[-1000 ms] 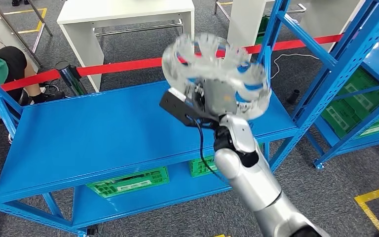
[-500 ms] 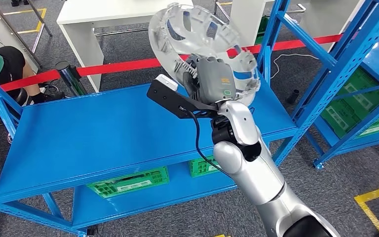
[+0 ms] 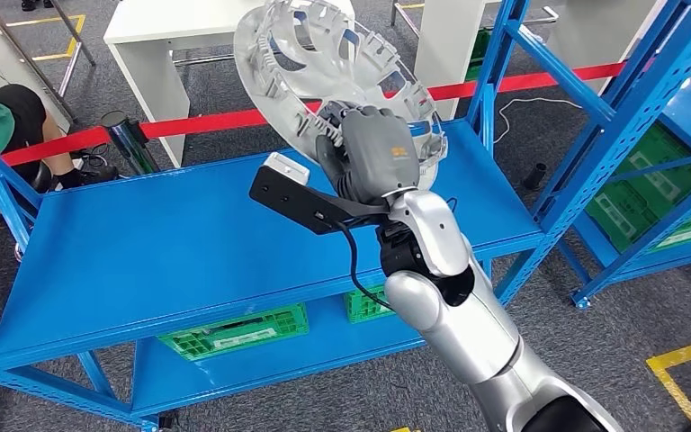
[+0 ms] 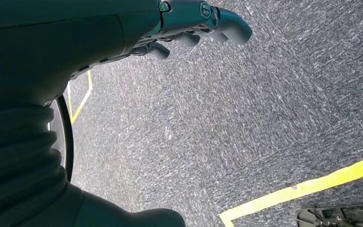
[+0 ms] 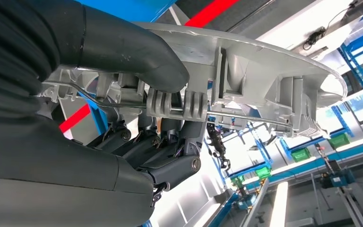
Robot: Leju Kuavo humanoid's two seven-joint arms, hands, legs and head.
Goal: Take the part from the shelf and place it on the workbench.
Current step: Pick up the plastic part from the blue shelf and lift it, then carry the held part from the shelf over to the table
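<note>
One part (image 3: 342,76) to carry, a silver wheel cover gripped at its near rim by the right hand (image 3: 373,155) above the blue shelf (image 3: 189,243): keep thumb and fingers clamped, left hand (image 4: 198,21) loosely curled and empty, lift clear, then swing toward the far white workbench (image 3: 225,18).

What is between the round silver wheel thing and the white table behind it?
In the head view, a red barrier tape and grey carpet lie between the part and the white table.
</note>
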